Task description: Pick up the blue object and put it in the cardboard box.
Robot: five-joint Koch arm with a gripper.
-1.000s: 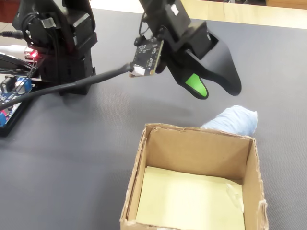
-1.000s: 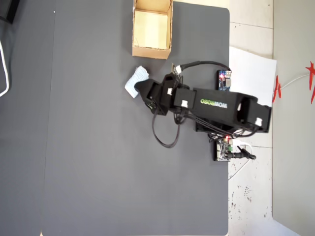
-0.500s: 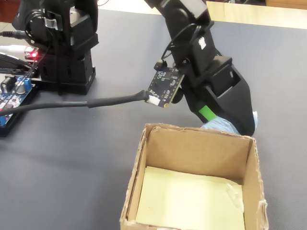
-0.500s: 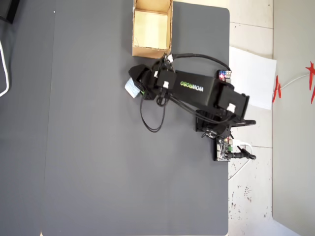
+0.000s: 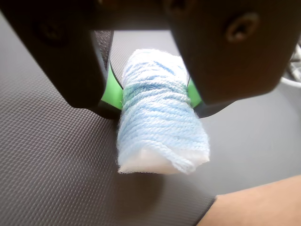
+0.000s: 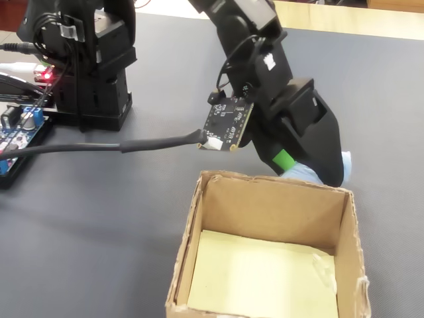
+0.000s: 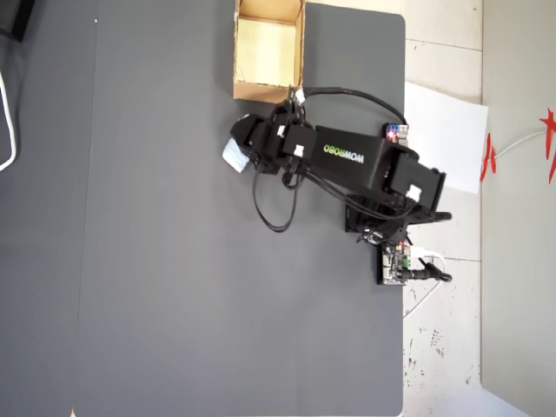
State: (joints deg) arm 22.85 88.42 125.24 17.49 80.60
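Note:
In the wrist view my gripper (image 5: 155, 96) is shut on the blue object (image 5: 157, 117), a pale blue, whitish roll of yarn-like ribs. Green pads press it from both sides. Its lower end pokes out below the jaws over the dark mat. In the fixed view the blue object (image 6: 301, 171) peeks out under the black gripper (image 6: 311, 169), just behind the far wall of the cardboard box (image 6: 218, 218). From overhead, the blue object (image 7: 232, 156) sits at the arm's tip, a little below and left of the cardboard box (image 7: 252, 89).
The arm's base with wiring (image 6: 86, 66) and a blue circuit board (image 6: 16, 132) stand at the left of the fixed view. A cable (image 6: 132, 145) trails across the mat. A white paper sheet (image 7: 447, 135) lies right of the mat.

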